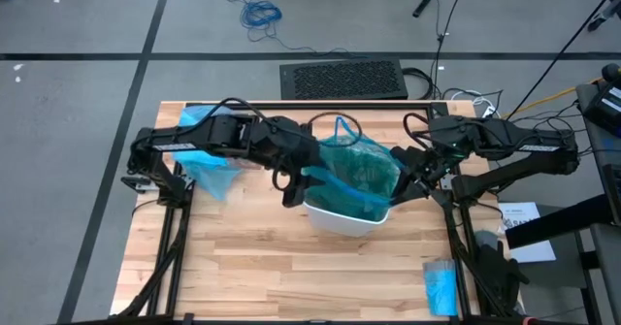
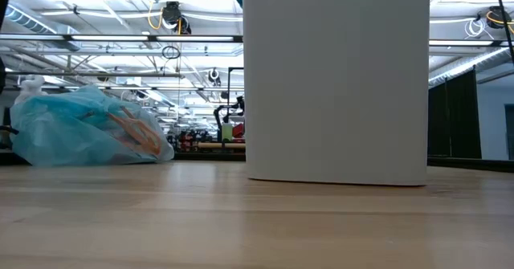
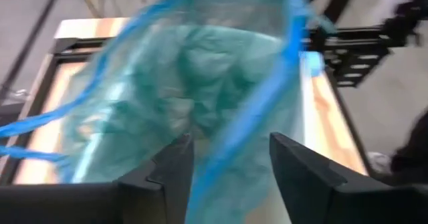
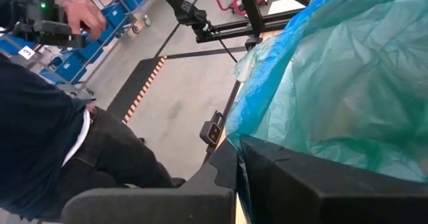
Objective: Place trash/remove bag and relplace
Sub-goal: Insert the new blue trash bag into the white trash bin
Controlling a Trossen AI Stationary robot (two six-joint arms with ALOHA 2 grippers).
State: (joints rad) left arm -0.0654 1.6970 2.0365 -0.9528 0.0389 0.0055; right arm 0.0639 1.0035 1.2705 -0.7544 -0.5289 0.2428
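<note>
A white bin stands mid-table; it fills the middle of the low view. A darker teal-green bag with a blue rim band sits in the bin's mouth and bulges above it. My left gripper is at the green bag's left side, open, and the blue band runs down between its fingers. My right gripper is shut at that bag's right side. The light sky-blue bag lies on the table at the far left, and brownish trash shows through its film. My left gripper has the teal-green bag's blue band between its open fingers; I cannot tell whether either finger touches it. My right gripper is shut at the green bag's rim on the bin's right side, coming from the table's right and slanting down. The fingers lie bare in front of the film, and the rim runs in between their tips.
A small bright-blue roll lies near the table's front right corner. A black mat lies beyond the far edge. A person stands off the table's front side. Bare wood shows in front of the bin.
</note>
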